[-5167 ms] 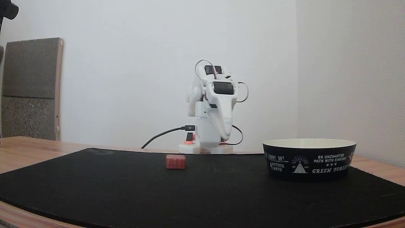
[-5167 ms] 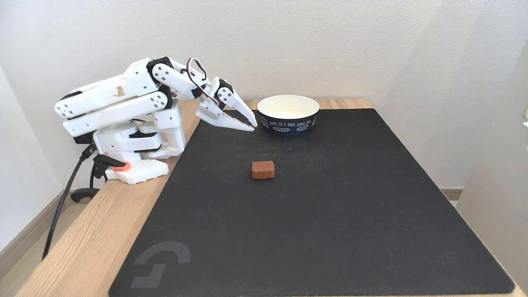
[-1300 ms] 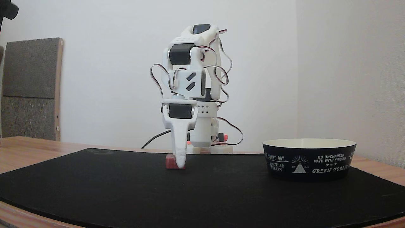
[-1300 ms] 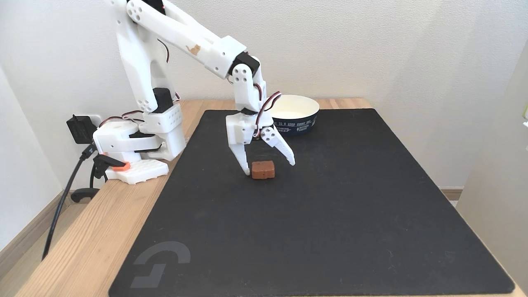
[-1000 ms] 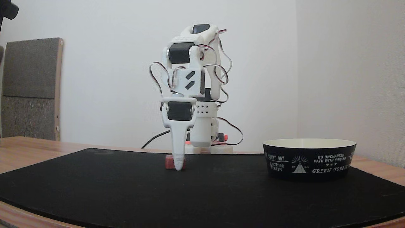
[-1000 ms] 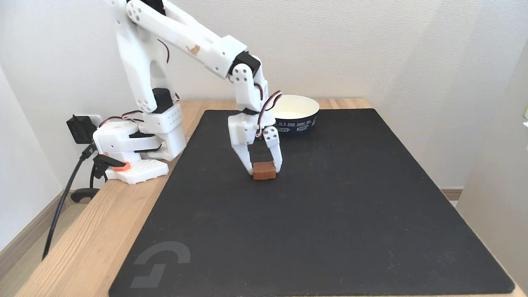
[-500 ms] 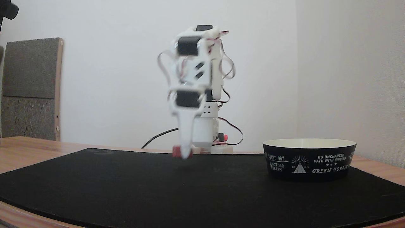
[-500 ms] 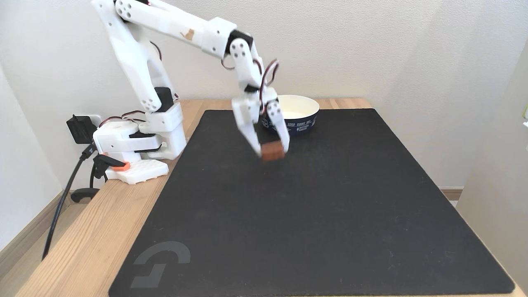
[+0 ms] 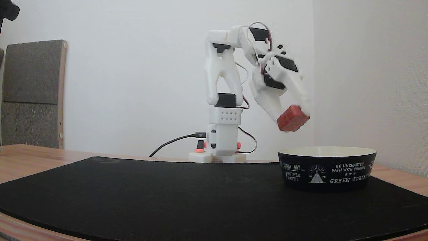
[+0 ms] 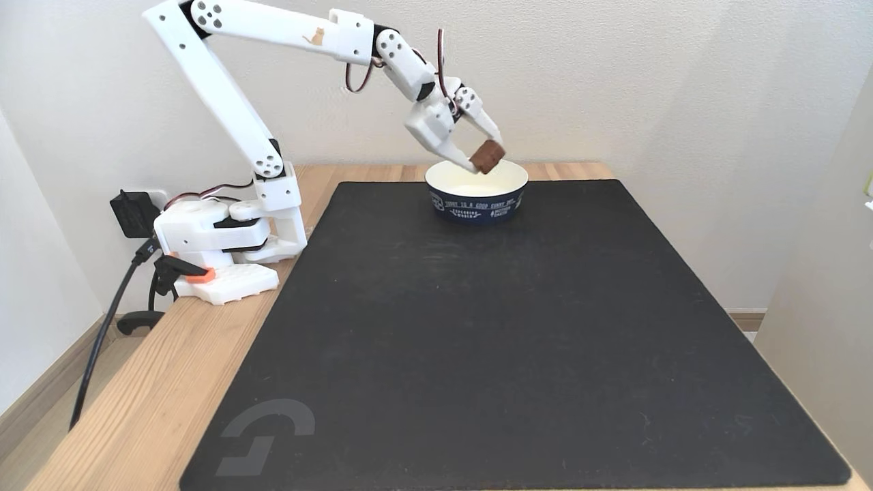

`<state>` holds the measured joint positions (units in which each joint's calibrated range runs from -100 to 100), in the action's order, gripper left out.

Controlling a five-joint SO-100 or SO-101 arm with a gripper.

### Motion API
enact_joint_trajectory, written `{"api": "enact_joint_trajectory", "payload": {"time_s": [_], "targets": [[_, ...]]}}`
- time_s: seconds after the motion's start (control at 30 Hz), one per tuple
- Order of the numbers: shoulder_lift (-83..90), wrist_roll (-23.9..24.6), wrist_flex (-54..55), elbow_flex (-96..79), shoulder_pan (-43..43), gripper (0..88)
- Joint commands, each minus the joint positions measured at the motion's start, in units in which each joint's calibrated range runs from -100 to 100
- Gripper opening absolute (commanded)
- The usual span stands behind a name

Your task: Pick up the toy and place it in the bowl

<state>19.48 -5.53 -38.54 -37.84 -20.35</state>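
The toy (image 9: pixel 293 118) (image 10: pixel 487 157) is a small red brick-like block, tilted and held in the air. My white gripper (image 9: pixel 294 120) (image 10: pixel 487 159) is shut on it at the fingertips. The bowl (image 9: pixel 327 168) (image 10: pixel 477 189), black outside with white lettering and cream inside, rests on the black mat (image 10: pixel 505 341). In one fixed view the toy hangs clear above the bowl's rim, over its side nearer the arm.
The arm's white base (image 10: pixel 218 239) is clamped to the wooden table (image 10: pixel 136 402) at the mat's left edge in a fixed view, with a black cable (image 10: pixel 102 341) trailing off. A grey board (image 9: pixel 31 93) leans on the wall. White walls stand close behind the bowl.
The gripper shut on the toy on the mat, lifted it, then swung it up and across to above the bowl. The bowl has not moved.
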Motion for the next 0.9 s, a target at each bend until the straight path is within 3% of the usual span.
{"api": "enact_joint_trajectory", "payload": {"time_s": [0.0,0.17,0.47,0.5,0.57,0.67,0.77,0.87], "targets": [[1.73,-0.1,2.72,0.84,-1.19,7.2],[1.73,-0.1,3.15,-3.22,-1.02,32.0],[2.82,-0.15,3.15,-6.19,4.16,33.6],[3.07,-0.15,2.98,-6.19,6.0,32.3],[6.74,0.11,2.47,-8.63,13.2,19.1],[14.16,-0.1,3.23,-15.48,17.13,3.9],[25.58,1.2,2.64,-25.75,15.71,2.4],[38.42,6.42,2.64,-35.67,12.78,2.6]]}}
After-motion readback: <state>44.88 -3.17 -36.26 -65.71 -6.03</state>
